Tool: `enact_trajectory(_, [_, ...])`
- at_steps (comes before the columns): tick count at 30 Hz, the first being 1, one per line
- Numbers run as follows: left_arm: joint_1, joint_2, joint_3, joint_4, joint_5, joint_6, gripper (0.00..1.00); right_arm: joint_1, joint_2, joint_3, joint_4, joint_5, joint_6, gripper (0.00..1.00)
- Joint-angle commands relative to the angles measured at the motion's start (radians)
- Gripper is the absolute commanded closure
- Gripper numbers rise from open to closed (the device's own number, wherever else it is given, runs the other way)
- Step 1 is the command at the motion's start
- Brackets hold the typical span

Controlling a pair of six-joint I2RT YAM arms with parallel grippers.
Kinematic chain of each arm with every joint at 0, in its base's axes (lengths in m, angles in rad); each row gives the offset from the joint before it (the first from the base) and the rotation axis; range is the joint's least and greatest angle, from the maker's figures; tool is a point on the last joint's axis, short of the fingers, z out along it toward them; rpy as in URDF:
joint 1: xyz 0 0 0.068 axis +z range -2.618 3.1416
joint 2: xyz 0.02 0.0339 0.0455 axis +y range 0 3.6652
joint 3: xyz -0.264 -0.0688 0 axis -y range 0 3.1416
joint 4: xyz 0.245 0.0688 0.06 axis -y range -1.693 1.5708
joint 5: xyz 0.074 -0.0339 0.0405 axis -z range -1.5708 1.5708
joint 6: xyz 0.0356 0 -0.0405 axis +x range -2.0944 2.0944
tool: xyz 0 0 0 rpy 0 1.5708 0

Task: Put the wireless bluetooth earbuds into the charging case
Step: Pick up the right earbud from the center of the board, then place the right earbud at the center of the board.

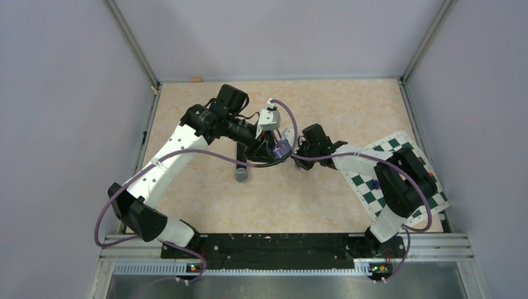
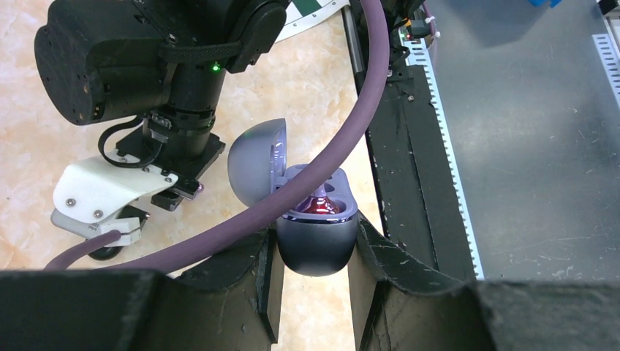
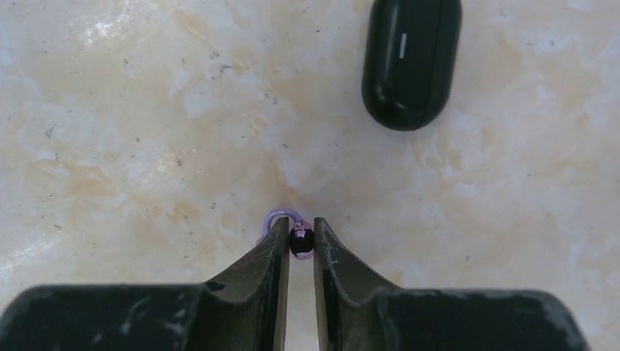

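My left gripper (image 2: 316,252) is shut on the rounded grey charging case (image 2: 316,245) and holds it above the table with its lid (image 2: 254,162) open. A glossy red-purple earbud (image 2: 322,206) sits in one well of the case. A purple cable crosses in front of the case. My right gripper (image 3: 300,235) is shut on a tiny purple ring-like earbud (image 3: 300,241) with a black body, pinched at the fingertips. In the top view the case (image 1: 282,148) in the left gripper (image 1: 277,149) is just left of the right gripper (image 1: 303,151).
A black pill-shaped case (image 3: 411,62) lies on the marble-patterned table beyond the right fingertips. A grey cylinder (image 1: 241,174) lies below the left gripper. A green checkerboard mat (image 1: 398,146) lies under the right arm. The metal rail (image 2: 512,146) runs along the near edge.
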Motion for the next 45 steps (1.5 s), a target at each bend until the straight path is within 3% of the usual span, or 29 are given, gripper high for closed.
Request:
enact_trajectory(1, [0.000, -0.060, -0.013, 0.066, 0.063, -0.002, 1.00, -0.002, -0.065, 0.027, 0.008, 0.112, 0.016, 0.85])
enact_trajectory(12, [0.005, -0.065, -0.024, 0.079, 0.075, -0.008, 1.00, -0.258, -0.094, 0.023, 0.000, 0.123, 0.187, 0.91])
enact_trajectory(22, [0.006, -0.061, -0.027, 0.083, 0.076, -0.010, 1.00, -0.354, -0.018, 0.034, 0.006, 0.160, 0.283, 0.90])
enact_trajectory(26, [0.006, -0.062, -0.027, 0.083, 0.075, -0.012, 1.00, -0.370, -0.006, 0.042, -0.006, 0.107, 0.293, 0.82])
enact_trajectory(33, [0.007, -0.063, -0.028, 0.086, 0.075, -0.014, 1.00, -0.401, -0.025, 0.055, -0.040, 0.008, 0.316, 0.56])
enact_trajectory(45, [0.007, -0.061, -0.028, 0.086, 0.074, -0.013, 1.00, -0.418, 0.002, 0.071, -0.089, -0.162, 0.323, 0.53])
